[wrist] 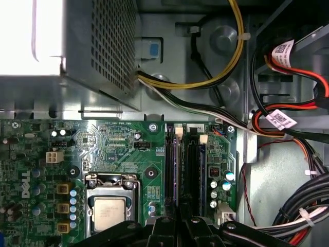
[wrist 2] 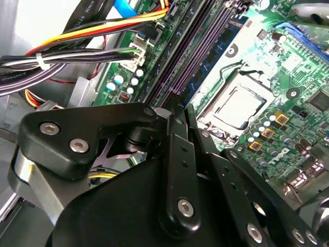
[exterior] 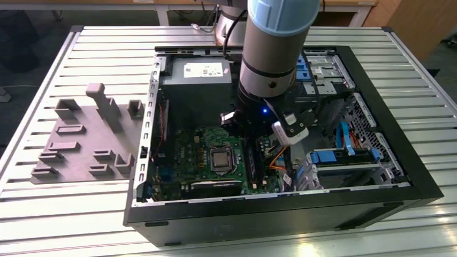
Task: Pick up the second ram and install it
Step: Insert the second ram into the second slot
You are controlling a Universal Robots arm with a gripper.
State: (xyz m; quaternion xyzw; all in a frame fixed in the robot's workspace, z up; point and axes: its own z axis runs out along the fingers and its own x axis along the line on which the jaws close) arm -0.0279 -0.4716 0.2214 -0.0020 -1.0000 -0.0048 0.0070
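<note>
The claw [wrist 2: 176, 105] was down inside the case [exterior: 421, 176], its tip just over the far end of the long black slots [wrist: 172, 164] on the motherboard [wrist: 123, 149]. Its black links crowded the foreground in both wrist views, and it was pressed together, though I could not tell whether it was pinching anything. In the second wrist view the ram [wrist 2: 208, 60], a thin dark blue-green stick with a row of black chips, stood on edge along the slots just ahead of the tip. Whether the claw touched it could not be made out. The CPU socket [wrist: 109, 211], with its metal frame and bare silver lid, lay just beside the slots. On the slots' other side, a bundle of cables [wrist 2: 77, 41] in yellow, orange, black and white ran to a white plug near the board's edge. In the first wrist view the perforated grey power supply [wrist: 110, 51] sat beyond the board, with yellow and black wires curving out from it. In the exterior view the arm [exterior: 275, 43] came down steeply into the open case, with a small white camera [exterior: 289, 131] at its wrist. The case lay on its side on a slatted metal table [exterior: 43, 214]. A grey fixture plate [exterior: 85, 139] with raised blocks lay on the table, right beside the case toward the exterior view's left.
</note>
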